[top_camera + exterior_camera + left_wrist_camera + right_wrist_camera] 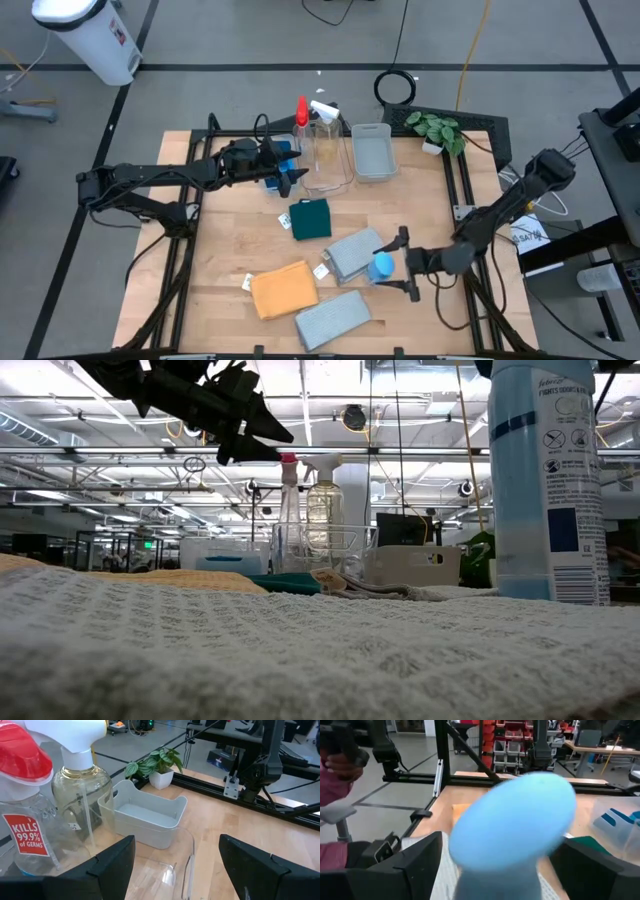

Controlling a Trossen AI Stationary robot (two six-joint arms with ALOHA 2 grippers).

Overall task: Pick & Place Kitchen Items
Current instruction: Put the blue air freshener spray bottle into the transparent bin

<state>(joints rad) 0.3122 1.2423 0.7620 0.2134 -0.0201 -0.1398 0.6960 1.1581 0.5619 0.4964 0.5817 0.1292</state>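
A pale-blue spray can [381, 266] with a blue cap [515, 820] stands upright on a folded grey cloth [352, 255] at the table's near right. My right gripper [403, 263] is open, level with the cap, one finger on each side of it without touching. My left gripper [292, 166] is open and holds nothing. It hangs over the left edge of a clear bin [175, 865] that holds a red-topped spray bottle [22, 815] and a white-topped one [80, 780]. Dark-green [312, 218], orange [283, 290] and a second grey cloth [335, 318] lie flat on the table.
A smaller bin [372, 152] and a potted plant [436, 130] stand at the far right. Blue sponges [615, 820] sit in a clear bin under my left arm. A person's hand and sleeve [335, 770] show beyond the table edge.
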